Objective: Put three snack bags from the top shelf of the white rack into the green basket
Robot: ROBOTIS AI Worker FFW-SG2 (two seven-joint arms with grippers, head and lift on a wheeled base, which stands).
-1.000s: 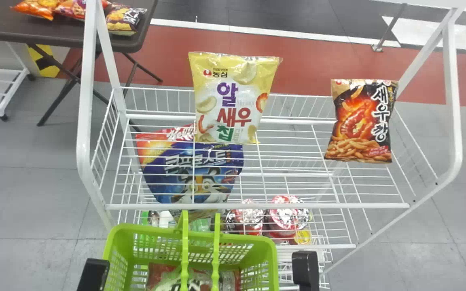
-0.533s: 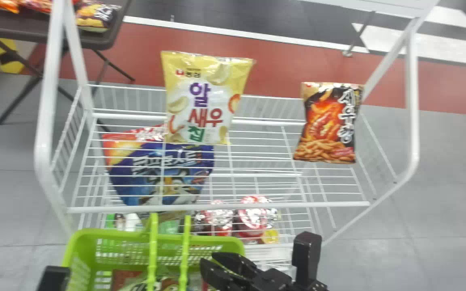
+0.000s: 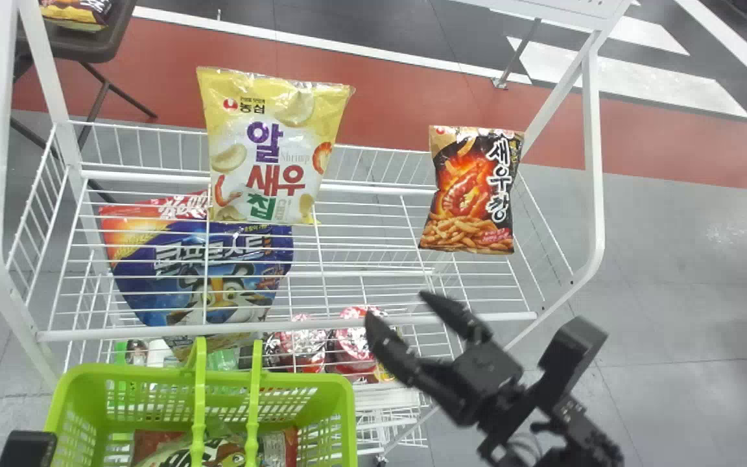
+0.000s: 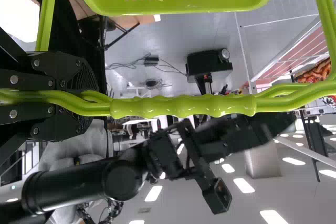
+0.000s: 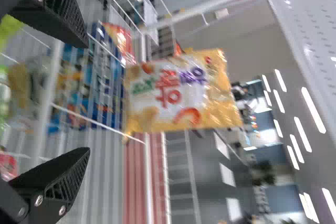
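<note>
My right gripper (image 3: 394, 307) hangs open over the white rack's front rail (image 3: 412, 319), below the yellow snack bag (image 3: 270, 149) and the black-orange snack bag (image 3: 474, 188) standing on the top shelf. In the right wrist view the yellow bag (image 5: 173, 95) is beyond the right gripper (image 5: 88, 95), with nothing between the fingers. The left arm (image 3: 26, 449) is at the lower left; in its wrist view the left gripper (image 4: 86, 98) is shut on a handle (image 4: 184, 106) of the green basket. A snack bag (image 3: 224, 452) lies in the basket (image 3: 347, 415).
A blue cereal bag (image 3: 198, 272) and red-and-silver cups (image 3: 354, 340) are on a lower shelf beneath the wires. Rack posts (image 3: 594, 168) rise at both sides. Behind at the left stands a dark table (image 3: 111, 39) with a snack bag on it.
The right gripper has come up from the bottom edge toward the rack and its fingers are spread. Rack, bags and basket have shifted left in the head view.
</note>
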